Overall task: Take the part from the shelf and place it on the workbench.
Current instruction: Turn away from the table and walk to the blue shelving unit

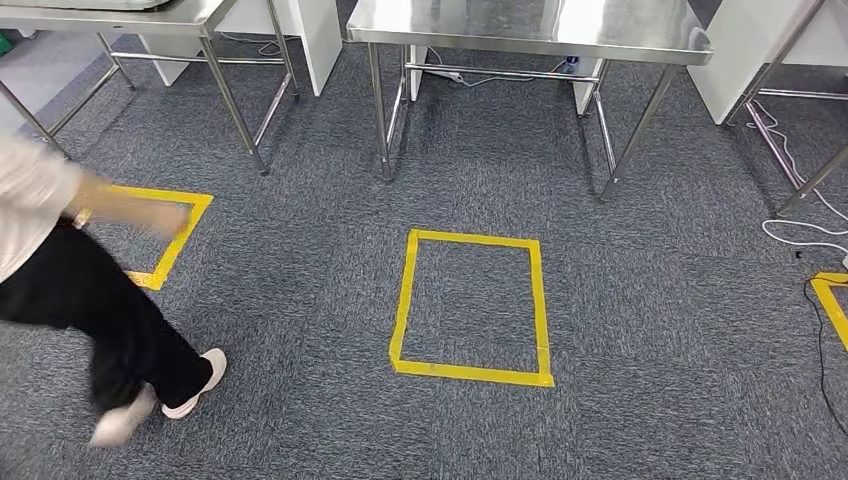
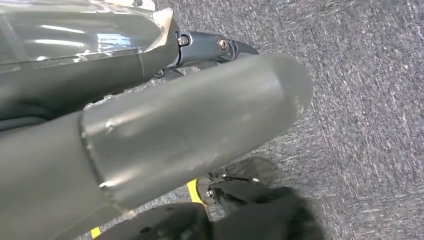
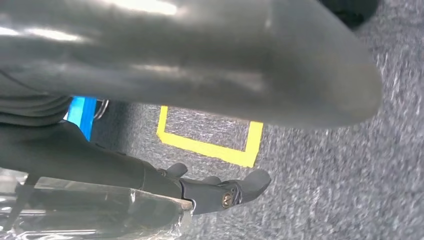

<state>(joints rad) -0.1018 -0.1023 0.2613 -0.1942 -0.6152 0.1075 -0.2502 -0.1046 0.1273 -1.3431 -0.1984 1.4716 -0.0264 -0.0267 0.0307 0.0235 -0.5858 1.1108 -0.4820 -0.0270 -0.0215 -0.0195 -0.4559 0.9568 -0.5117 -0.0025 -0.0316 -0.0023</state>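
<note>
Head view shows grey carpet with a yellow tape square (image 1: 470, 308), probably a standing mark, before a steel table (image 1: 530, 25); a person (image 1: 70, 280) walks past. Left hand (image 2: 200, 115) and right hand (image 3: 220, 75) hang empty, fingers loosely extended. No part or shelf seen.

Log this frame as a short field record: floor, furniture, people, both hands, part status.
floor: grey carpet with a yellow tape rectangle ahead
furniture: stainless steel table beyond the rectangle; a second steel table to its left
people: a person in black trousers at left, blurred
left hand: hangs over carpet, holding nothing
right hand: hangs over carpet, holding nothing
part: none visible
</note>
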